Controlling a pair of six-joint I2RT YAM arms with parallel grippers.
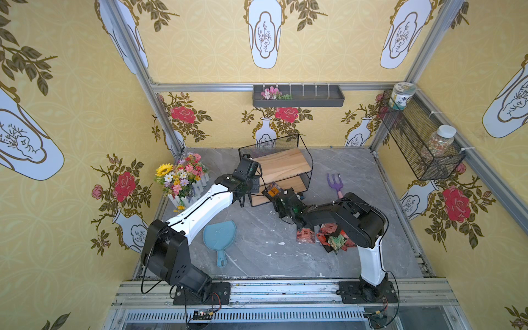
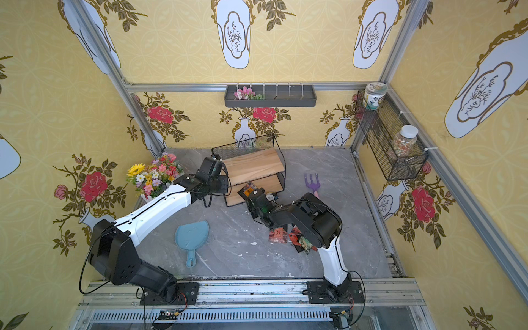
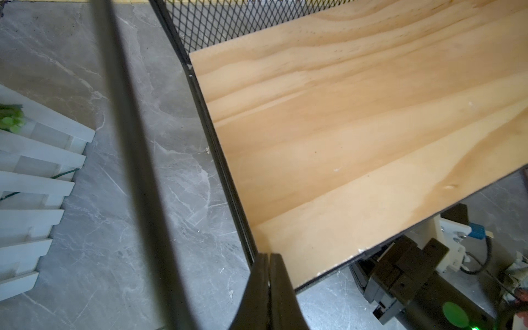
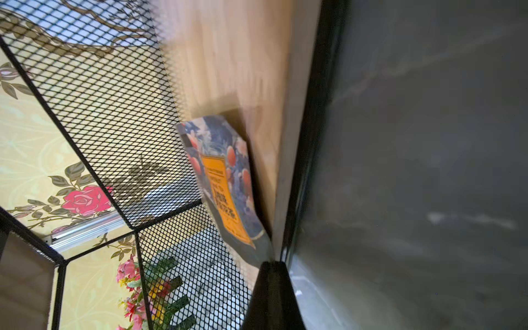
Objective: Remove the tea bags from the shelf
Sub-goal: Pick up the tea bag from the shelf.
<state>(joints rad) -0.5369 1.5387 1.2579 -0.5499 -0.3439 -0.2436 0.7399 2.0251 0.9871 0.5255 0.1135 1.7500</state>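
The shelf (image 1: 281, 164) (image 2: 253, 165) is a black wire rack with mesh sides and two wooden boards at the back middle of the table. Both boards look bare apart from one tea bag (image 4: 225, 183) (image 1: 272, 191), blue-patterned with an orange label, at the lower tier's front edge. My right gripper (image 4: 271, 264) is shut on this tea bag's near corner. My left gripper (image 3: 268, 257) is shut, with its tips against the front left corner of the upper board (image 3: 343, 114). Several more tea bags (image 1: 325, 234) (image 2: 278, 235), red and green, lie in a pile on the table under my right arm.
A flower bunch in a white fence box (image 1: 183, 177) stands left of the shelf. A blue dustpan (image 1: 220, 237) lies in front of it, and a purple garden fork (image 1: 334, 183) to the right. A grey wall tray (image 1: 297, 95) and a mesh basket with jars (image 1: 420, 137) hang above.
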